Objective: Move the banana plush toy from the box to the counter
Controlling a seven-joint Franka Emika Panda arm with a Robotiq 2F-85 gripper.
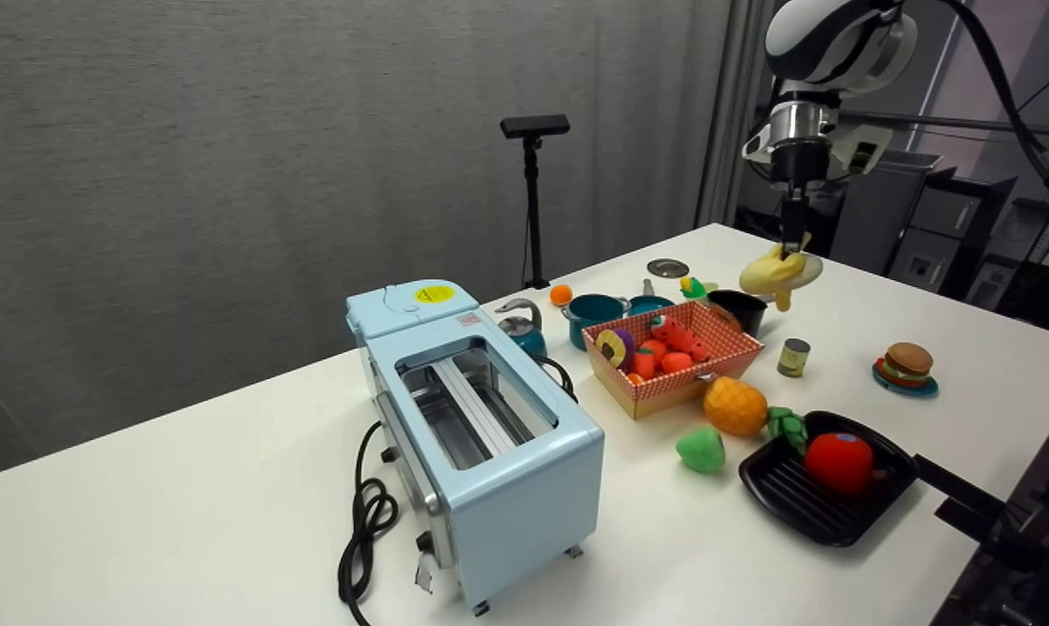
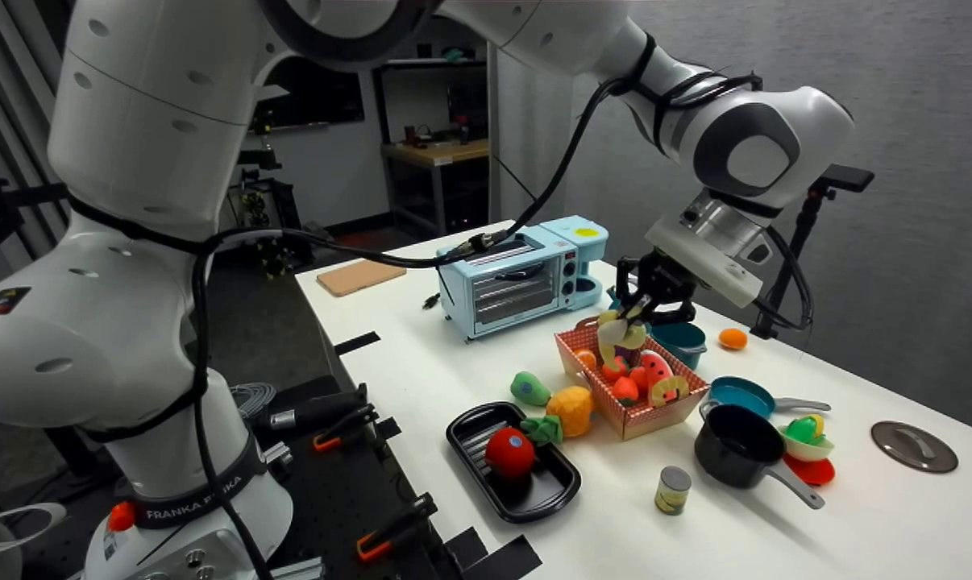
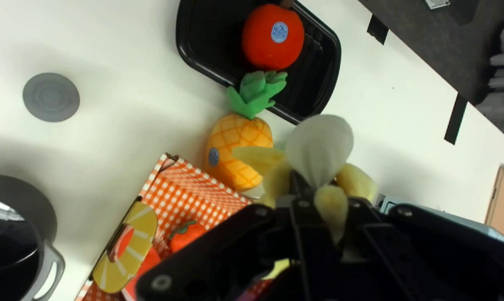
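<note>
The banana plush toy (image 1: 772, 273), yellow with a pale peeled end, hangs in the air with my gripper (image 1: 792, 247) shut on it. Its peel flaps and pale tip (image 3: 319, 146) stick out around the fingers in the wrist view, hiding the fingertips. In an exterior view the toy (image 2: 613, 338) shows in front of the red-checked box (image 2: 655, 420). Part of that box (image 3: 193, 184) lies below the gripper in the wrist view, and it holds several other plush fruits. Beneath everything spreads the white counter (image 1: 229, 487).
A pineapple toy (image 1: 735, 406) and a green toy (image 1: 701, 449) lie beside the box. The black tray (image 1: 777, 500) bears a red toy (image 1: 839, 463). A black pot (image 2: 740, 443), a can (image 2: 673, 489), a burger toy (image 1: 907, 363) and a blue toaster (image 1: 524, 496) stand around.
</note>
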